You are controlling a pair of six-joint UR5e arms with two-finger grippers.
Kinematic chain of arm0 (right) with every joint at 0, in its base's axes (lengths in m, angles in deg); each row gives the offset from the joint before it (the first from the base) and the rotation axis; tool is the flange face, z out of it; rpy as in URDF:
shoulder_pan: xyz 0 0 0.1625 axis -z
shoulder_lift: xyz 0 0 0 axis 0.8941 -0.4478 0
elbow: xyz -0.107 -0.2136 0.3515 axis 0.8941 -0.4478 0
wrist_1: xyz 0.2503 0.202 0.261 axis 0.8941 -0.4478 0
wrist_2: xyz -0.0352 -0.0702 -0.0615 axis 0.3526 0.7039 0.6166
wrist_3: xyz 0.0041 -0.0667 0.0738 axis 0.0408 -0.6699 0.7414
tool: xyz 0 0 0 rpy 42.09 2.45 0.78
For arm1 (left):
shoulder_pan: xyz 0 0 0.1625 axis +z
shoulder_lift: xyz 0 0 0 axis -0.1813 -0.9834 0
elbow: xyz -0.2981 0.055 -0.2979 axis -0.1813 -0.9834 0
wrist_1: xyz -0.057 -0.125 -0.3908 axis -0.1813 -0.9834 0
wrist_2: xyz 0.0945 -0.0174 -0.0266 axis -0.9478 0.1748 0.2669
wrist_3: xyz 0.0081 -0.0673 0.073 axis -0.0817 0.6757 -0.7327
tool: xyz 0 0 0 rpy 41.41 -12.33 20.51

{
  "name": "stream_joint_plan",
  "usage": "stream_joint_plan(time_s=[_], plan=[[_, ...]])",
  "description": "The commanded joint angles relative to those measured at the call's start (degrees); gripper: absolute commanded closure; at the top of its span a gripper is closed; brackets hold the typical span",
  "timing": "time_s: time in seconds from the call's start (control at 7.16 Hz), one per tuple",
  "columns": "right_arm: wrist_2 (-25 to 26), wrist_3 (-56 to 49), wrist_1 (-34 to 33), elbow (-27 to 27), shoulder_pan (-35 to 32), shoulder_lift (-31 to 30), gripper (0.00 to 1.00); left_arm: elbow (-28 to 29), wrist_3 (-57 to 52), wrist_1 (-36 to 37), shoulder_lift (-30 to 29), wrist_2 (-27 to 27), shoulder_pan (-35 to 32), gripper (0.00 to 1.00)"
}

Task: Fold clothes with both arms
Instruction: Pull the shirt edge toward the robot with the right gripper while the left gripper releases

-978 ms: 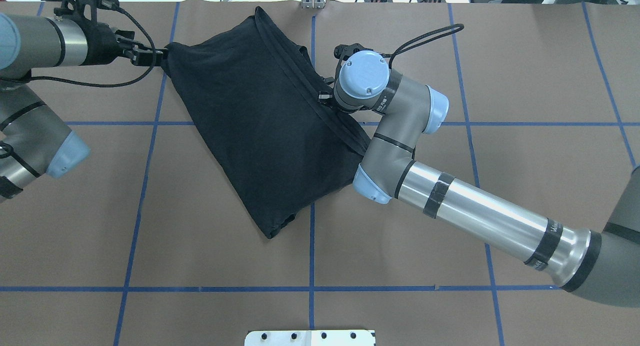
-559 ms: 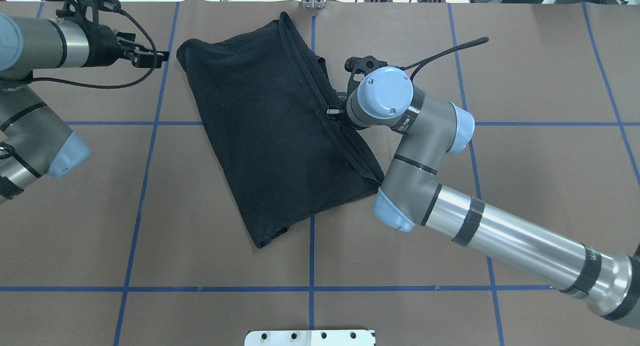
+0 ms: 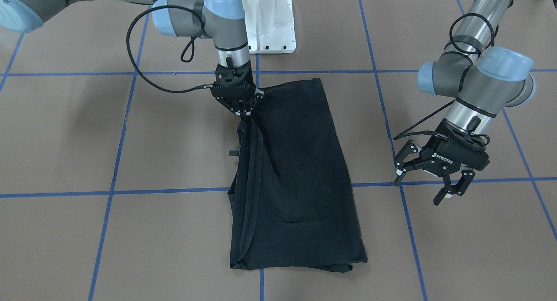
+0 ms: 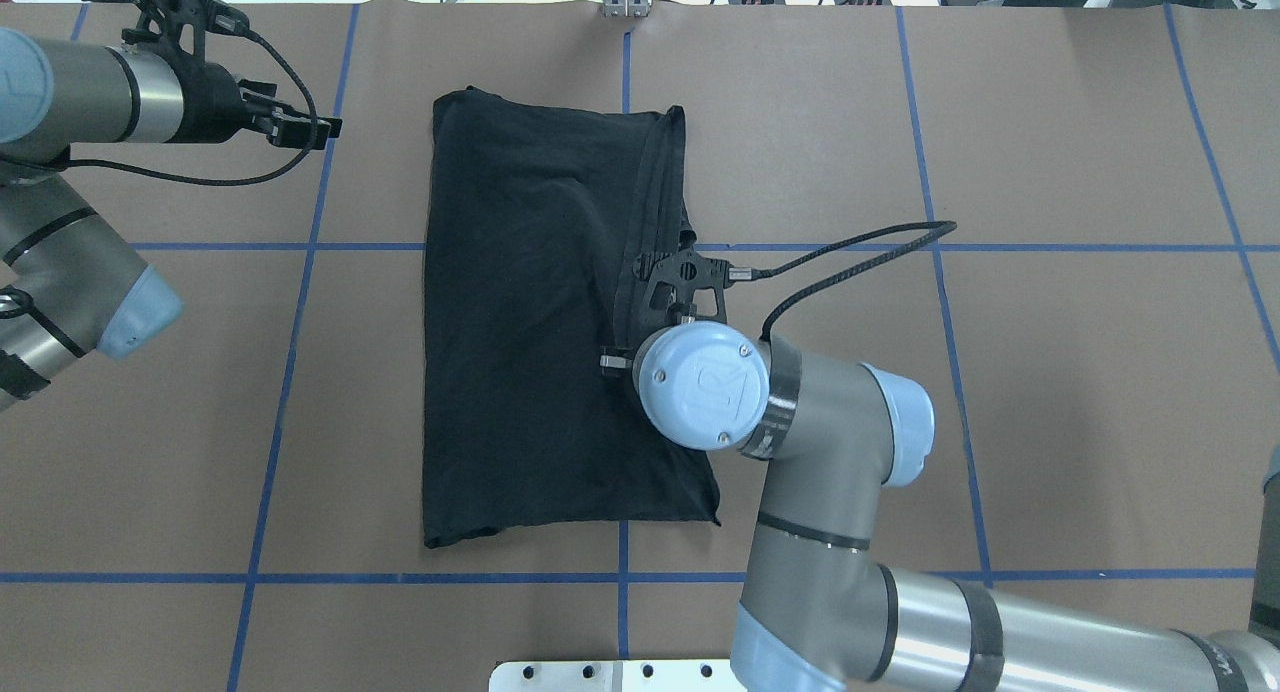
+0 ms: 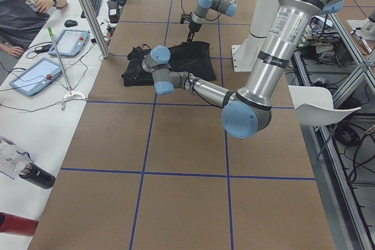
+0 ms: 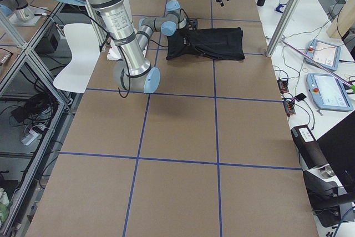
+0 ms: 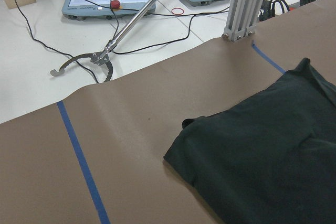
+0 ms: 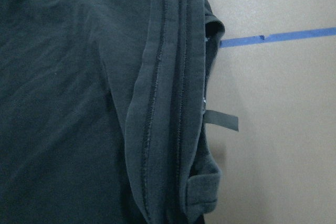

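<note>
You have the plain black folded T-shirt lying flat on the brown paper-covered table; the black two-finger right gripper is pinched onto its hemmed long edge, while the left gripper hangs with fingers spread, well apart from the cloth

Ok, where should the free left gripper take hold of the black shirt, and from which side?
Likely the shirt at its far left corner, approached low from the left by the open left gripper: it lies nearest, curls up slightly, and sits opposite the hem edge the right gripper pinches.
</note>
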Motion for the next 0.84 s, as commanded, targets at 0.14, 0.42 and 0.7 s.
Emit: stream_joint_plan(time_s=[0.14, 0.42, 0.7], plan=[[4.3, -1.82, -3.34, 3.47, 1.42, -4.32, 1.0, 1.34, 1.29, 0.21, -0.01, 1.88, 0.04, 0.0], [4.47, -3.69, -3.25, 3.21, 0.26, -6.7, 1.0, 1.42, 2.52, 0.21, -0.01, 1.88, 0.21, 0.0], [5.26, -3.61, -3.16, 3.64, 0.43, -9.16, 1.0, 1.77, 2.52, 0.21, -0.01, 1.88, 0.74, 0.0]])
